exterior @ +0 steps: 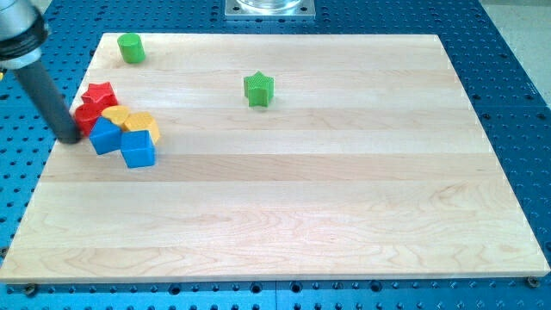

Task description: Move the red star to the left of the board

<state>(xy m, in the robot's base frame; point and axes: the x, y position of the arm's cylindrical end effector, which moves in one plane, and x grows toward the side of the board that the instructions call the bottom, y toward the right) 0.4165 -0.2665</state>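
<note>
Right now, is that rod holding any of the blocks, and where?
Nothing is held; I have no gripper. My tip only pushes, and it sits at the view's left of the red blocks, beside the red star.

Pale smooth wooden board (pixel 284 207)

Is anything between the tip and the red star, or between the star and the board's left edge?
My tip sits at the view's left of the cluster, against a second red block that lies just below the red star. Left of the star only bare board shows, so nothing blocks it.

dark rod upright, my tip (pixel 69 138) down
</note>
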